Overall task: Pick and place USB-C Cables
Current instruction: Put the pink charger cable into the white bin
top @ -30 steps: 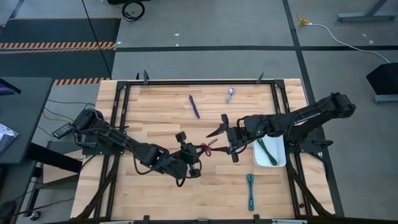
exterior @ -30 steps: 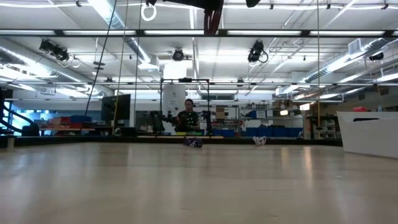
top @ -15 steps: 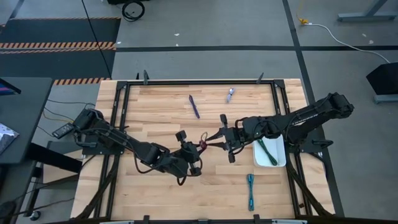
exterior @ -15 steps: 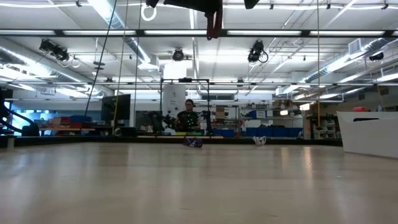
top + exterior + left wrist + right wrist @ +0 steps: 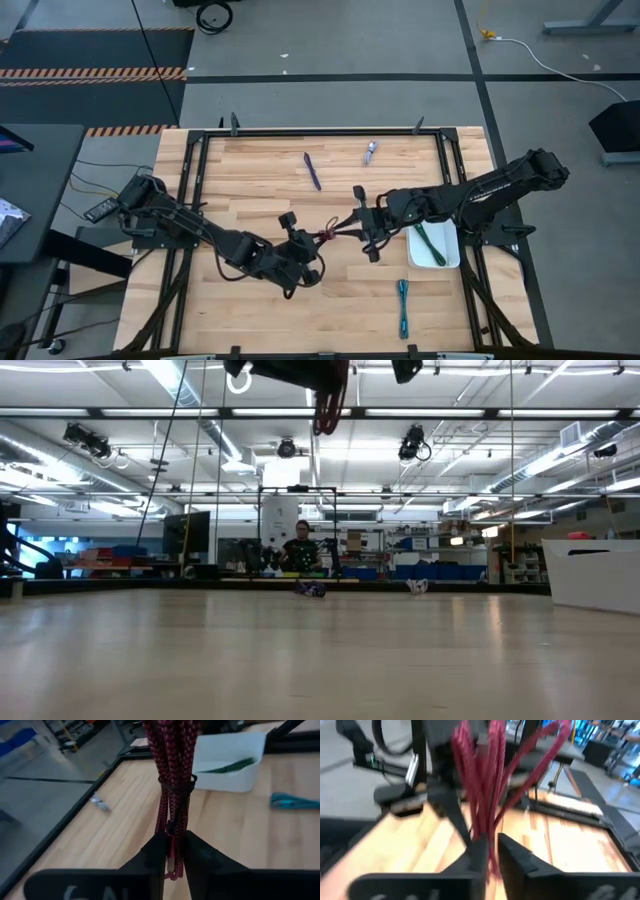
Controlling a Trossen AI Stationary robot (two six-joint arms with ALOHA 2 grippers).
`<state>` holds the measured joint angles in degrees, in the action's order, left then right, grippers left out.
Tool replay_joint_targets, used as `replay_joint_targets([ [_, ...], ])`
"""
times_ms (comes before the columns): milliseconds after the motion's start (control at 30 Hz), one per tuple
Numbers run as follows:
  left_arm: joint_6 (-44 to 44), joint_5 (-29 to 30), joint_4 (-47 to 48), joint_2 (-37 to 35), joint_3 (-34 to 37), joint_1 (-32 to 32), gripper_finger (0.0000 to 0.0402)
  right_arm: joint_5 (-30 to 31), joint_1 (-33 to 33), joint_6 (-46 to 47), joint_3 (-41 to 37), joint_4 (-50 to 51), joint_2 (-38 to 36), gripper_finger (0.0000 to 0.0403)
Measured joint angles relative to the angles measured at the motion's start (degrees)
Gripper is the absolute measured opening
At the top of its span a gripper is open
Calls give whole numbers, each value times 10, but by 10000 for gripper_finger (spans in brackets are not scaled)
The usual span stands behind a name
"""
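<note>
A maroon red USB-C cable bundle [image 5: 331,235] hangs in the air over the table's middle, between my left gripper [image 5: 318,241] and my right gripper [image 5: 349,229], both shut on it. It also shows at the top of the low view [image 5: 330,398]. The green cable [image 5: 430,243] lies in the white tray [image 5: 448,262]. The dark purple cable [image 5: 313,171] and the silvery lilac one [image 5: 371,152] lie flat near the far edge, and the teal one [image 5: 402,307] lies near the front edge. My left gripper pinches one end of the maroon bundle [image 5: 172,851] between its two fingers, coming from the table's left, nearly level. The strands run on along the fingers, past a dark tie [image 5: 176,785]. The bundle is clear of the table. My right gripper pinches the bundle's other end [image 5: 486,836] between its two fingers, coming from the table's right, nearly level. The strands fan out away from the fingers toward my left gripper. The bundle is lifted clear of the table.
The white tray [image 5: 227,775] stands at the table's right, just in front of my right gripper's arm. A dark metal frame [image 5: 320,133] runs around the table's edges. Bare wood lies at the table's near left [image 5: 230,310].
My right gripper has shut on the free end of the maroon bundle, which my left gripper kept holding up. Both arms stayed in place, and the bundle now runs between the two grippers.
</note>
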<state>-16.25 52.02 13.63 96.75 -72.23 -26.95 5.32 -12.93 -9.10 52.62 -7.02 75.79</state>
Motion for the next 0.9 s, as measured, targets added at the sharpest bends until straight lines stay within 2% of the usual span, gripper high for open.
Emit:
replay_joint_targets([
  [233, -10, 50, 12, 0, 0, -7, 55, 2, 0, 42, 0, 61, 1, 197],
  [400, -11, 39, 12, -1, 0, -5, 56, 64, 0, 56, 0, 13, 1, 296],
  [500, -13, 33, 11, -1, 0, -2, 56, 70, 0, 59, 0, -38, 1, 339],
  [667, -13, 33, 4, -1, -1, -1, 56, 58, 0, 60, 0, -93, 1, 378],
  [900, -12, 32, -4, -1, -1, 1, 57, 22, 0, 75, 0, -118, 32, 379],
])
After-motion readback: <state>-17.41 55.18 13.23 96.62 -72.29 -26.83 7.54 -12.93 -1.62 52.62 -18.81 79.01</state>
